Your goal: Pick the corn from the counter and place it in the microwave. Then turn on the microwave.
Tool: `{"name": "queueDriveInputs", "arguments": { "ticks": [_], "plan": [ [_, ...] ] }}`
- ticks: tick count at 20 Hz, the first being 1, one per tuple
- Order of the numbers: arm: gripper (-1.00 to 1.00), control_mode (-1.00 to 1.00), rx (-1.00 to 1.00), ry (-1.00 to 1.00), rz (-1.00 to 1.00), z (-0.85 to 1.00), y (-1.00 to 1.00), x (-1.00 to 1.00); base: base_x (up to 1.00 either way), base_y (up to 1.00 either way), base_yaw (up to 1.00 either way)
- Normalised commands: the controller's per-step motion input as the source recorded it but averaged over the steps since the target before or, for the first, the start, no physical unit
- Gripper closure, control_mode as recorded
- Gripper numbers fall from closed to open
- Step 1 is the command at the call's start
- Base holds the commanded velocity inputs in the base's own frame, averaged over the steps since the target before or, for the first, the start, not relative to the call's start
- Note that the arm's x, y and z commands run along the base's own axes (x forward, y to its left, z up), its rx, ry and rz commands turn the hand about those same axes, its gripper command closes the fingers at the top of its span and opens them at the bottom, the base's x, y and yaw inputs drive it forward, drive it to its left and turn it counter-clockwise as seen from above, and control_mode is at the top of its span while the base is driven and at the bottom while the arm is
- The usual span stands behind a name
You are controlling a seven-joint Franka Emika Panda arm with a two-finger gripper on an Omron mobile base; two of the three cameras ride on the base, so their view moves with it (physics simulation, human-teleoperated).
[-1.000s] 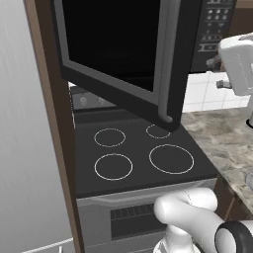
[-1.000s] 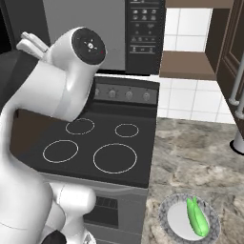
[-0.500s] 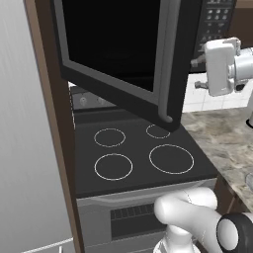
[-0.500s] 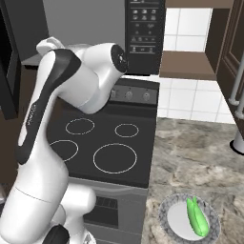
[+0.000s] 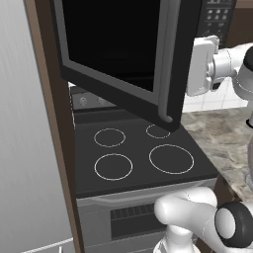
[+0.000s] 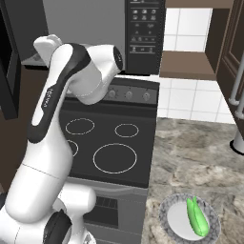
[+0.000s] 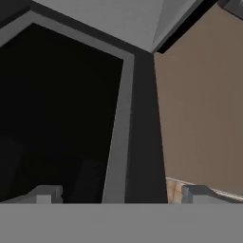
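The corn (image 6: 198, 217), a green cob, lies on a small white plate (image 6: 174, 224) on the marbled counter (image 6: 200, 157), to the right of the stovetop. The black microwave (image 6: 145, 33) hangs above the stove with its grey interior (image 6: 81, 21) exposed. Its dark-window door (image 5: 113, 44) stands swung out to the left, and the bar handle (image 5: 165, 64) runs down its free edge. My hand (image 5: 201, 66) hovers just right of that door edge, far above the corn. My gripper (image 7: 122, 193) is open and holds nothing, facing the door's grey frame (image 7: 118, 128).
A black glass stovetop (image 5: 133, 158) with white rings lies under the microwave, with the oven front (image 5: 123, 222) below it. A brown cabinet side (image 5: 49, 99) and a steel fridge (image 5: 24, 148) stand to the left. A metal cylinder (image 6: 238, 143) sits at the counter's far right.
My arm has swung left from the counter side toward the microwave, bringing the hand up beside the open door's edge. The corn and door have not moved.
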Motion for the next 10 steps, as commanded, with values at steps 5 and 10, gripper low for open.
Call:
{"name": "queueDriveInputs", "arguments": {
  "ticks": [5, 10],
  "plan": [
    [-1.0, -1.0, 0.08, 0.06, 0.18, 0.0, 0.51, 0.0, 0.0, 0.0, 0.0],
    [-1.0, -1.0, 0.07, 0.05, 0.17, 0.0, 0.49, 0.0, 0.0, 0.0, 0.0]
  ]
}}
